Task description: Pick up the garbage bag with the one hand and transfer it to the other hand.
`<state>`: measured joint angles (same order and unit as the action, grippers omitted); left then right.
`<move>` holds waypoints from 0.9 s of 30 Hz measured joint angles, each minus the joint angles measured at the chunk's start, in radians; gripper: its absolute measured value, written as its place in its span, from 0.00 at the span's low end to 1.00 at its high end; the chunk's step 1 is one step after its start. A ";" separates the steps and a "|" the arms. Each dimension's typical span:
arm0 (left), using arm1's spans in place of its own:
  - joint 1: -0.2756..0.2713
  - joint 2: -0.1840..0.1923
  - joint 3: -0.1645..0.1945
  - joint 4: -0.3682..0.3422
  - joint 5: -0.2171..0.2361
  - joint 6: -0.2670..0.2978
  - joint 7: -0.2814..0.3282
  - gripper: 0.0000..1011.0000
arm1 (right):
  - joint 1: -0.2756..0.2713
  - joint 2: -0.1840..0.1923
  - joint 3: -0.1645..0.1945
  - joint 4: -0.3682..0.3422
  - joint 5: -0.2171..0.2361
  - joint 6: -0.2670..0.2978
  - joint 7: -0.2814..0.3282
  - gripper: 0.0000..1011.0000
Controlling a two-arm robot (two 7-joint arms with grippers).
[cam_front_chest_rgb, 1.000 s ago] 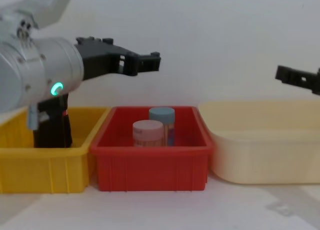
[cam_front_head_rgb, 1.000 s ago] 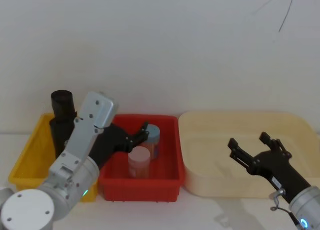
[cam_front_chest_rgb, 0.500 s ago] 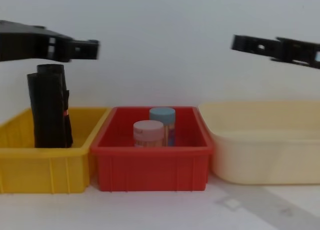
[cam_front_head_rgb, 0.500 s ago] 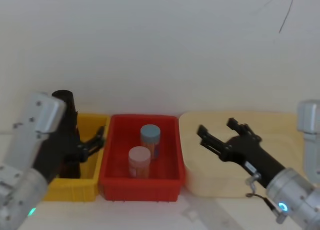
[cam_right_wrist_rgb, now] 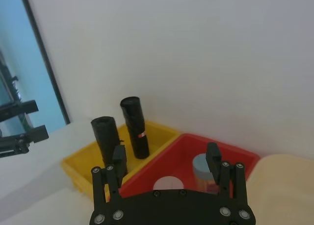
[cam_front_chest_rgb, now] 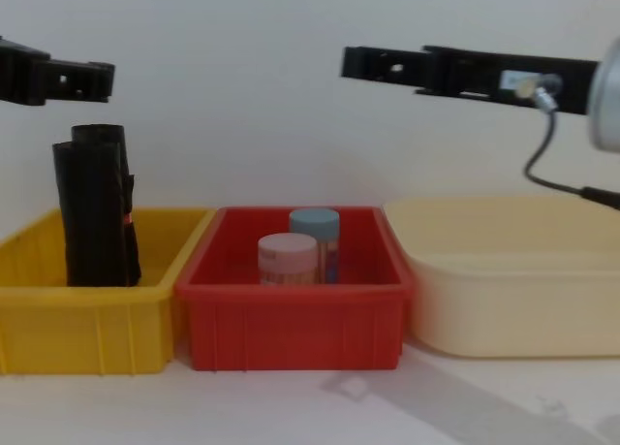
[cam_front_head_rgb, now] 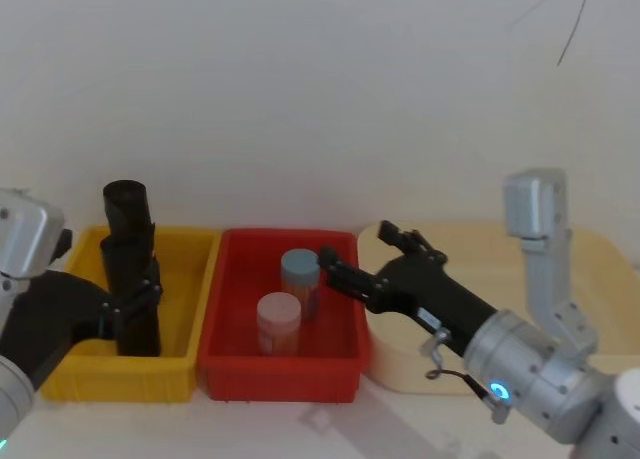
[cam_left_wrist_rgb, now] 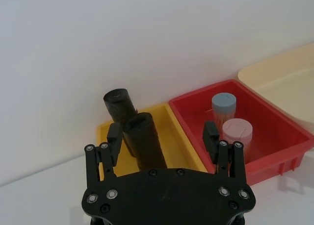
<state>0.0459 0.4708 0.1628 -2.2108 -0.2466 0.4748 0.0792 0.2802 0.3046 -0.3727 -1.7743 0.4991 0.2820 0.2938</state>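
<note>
Your left gripper [cam_front_chest_rgb: 97,79] has pulled back left off the red plastic bin [cam_front_head_rgb: 342,299]. It now hangs above the yellow plastic bin [cam_front_head_rgb: 195,279], jaws spread wide and empty. Your right gripper [cam_front_head_rgb: 351,244] has swung left over the red bin, jaws also wide and empty. The plain matte-black rolled garbage bag [cam_front_head_rgb: 138,331] stands upright in the yellow bin, long axis vertical, just in front of the red-marked black roll [cam_front_head_rgb: 125,204].
</note>
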 joint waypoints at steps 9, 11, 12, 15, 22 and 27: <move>0.030 0.012 -0.027 -0.031 -0.006 0.012 0.004 0.99 | 0.079 -0.018 -0.072 0.075 -0.048 -0.008 0.021 0.99; 0.035 0.014 -0.031 -0.036 -0.007 0.013 0.004 0.99 | 0.084 -0.020 -0.078 0.081 -0.051 -0.009 0.023 0.99; 0.036 0.014 -0.031 -0.036 -0.008 0.014 0.004 0.99 | 0.100 -0.025 -0.093 0.100 -0.061 -0.012 0.029 0.99; 0.040 0.016 -0.035 -0.041 -0.009 0.015 0.005 0.99 | 0.116 -0.032 -0.106 0.120 -0.071 -0.014 0.036 0.99; 0.048 0.019 -0.042 -0.049 -0.010 0.019 0.006 0.99 | 0.145 -0.046 -0.134 0.154 -0.089 -0.014 0.047 0.99; 0.050 0.020 -0.044 -0.051 -0.011 0.020 0.006 0.99 | 0.155 -0.051 -0.144 0.169 -0.095 -0.011 0.051 0.99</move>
<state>0.0963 0.4908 0.1184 -2.2620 -0.2572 0.4943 0.0854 0.4348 0.2536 -0.5168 -1.6052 0.4040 0.2707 0.3448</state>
